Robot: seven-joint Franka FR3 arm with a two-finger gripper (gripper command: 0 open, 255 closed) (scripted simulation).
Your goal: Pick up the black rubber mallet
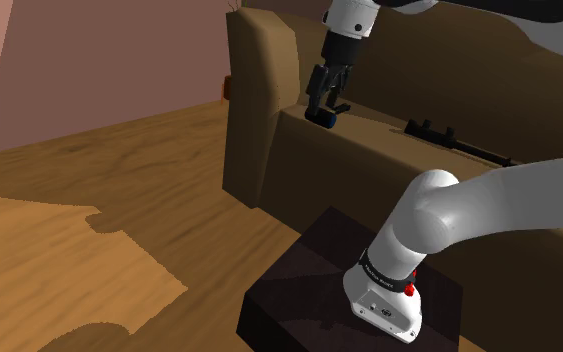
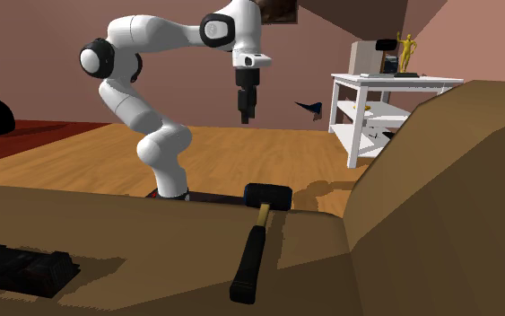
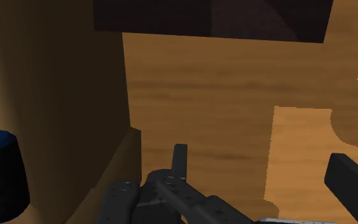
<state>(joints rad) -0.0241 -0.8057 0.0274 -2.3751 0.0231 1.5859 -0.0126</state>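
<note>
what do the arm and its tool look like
A white arm of rounded, tube-like links with dark caps at the joints. Small red marks sit on its lowest link by the stand. The tool is all black with two slim fingers.

White arm (image 2: 156,144) arches high, wrist (image 2: 247,61) pointing down, jaws apart

A brown sofa (image 1: 259,100) stands on a wooden floor (image 1: 89,200), with its armrest rising at the seat's end toward the shoulder view's left. A long black object (image 1: 431,130) lies on the seat cushion; what it is cannot be told. Across the room a white shelf table (image 2: 394,83) stands by a pinkish wall (image 2: 483,36), a golden figurine (image 2: 406,47) upright on top.
</note>
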